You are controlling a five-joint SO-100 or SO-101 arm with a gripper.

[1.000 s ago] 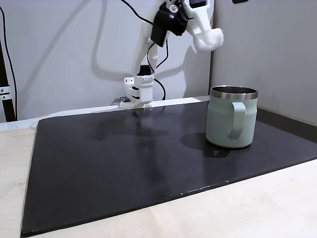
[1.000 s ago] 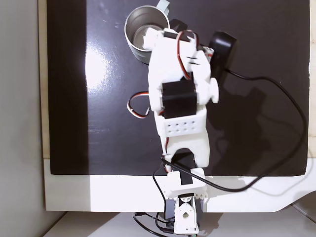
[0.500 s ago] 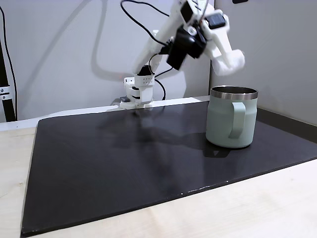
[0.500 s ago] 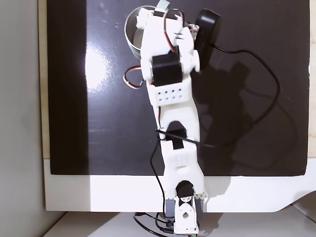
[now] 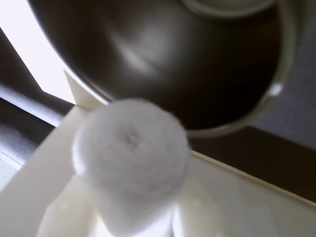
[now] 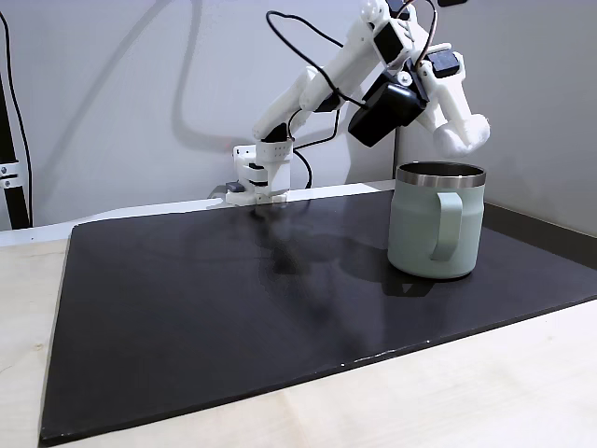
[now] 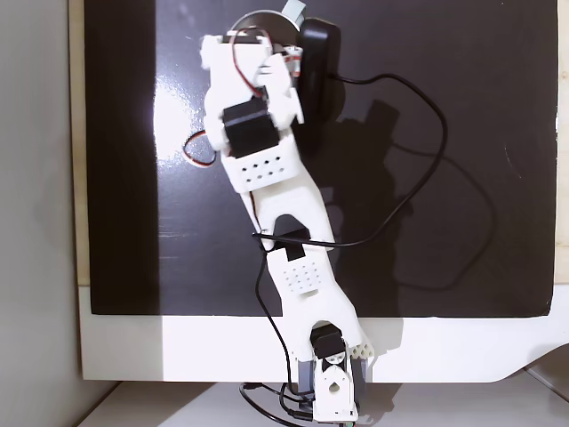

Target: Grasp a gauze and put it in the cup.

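The white gauze roll [image 5: 131,153] is seen end-on in the wrist view, pinched between my white fingers [image 5: 54,197]. My gripper [image 5: 133,207] is shut on it. Right behind the gauze opens the dark steel inside of the cup [image 5: 197,64]. In a fixed view from the side, the sage-green cup [image 6: 436,224] stands upright on the mat at the right, handle toward the camera. My gripper [image 6: 465,137] hangs just above its steel rim, at the far right side. From above, my arm covers most of the cup [image 7: 253,18].
A black mat [image 6: 233,308] covers the pale wooden table [image 6: 466,392]. The arm's base [image 6: 261,173] stands at the mat's far edge by a grey wall. A black cable [image 7: 427,116] loops over the mat's right half in the top-down view.
The arm has stretched out and swung toward the cup, bringing the gripper and gauze down from high above to just over the cup's rim.
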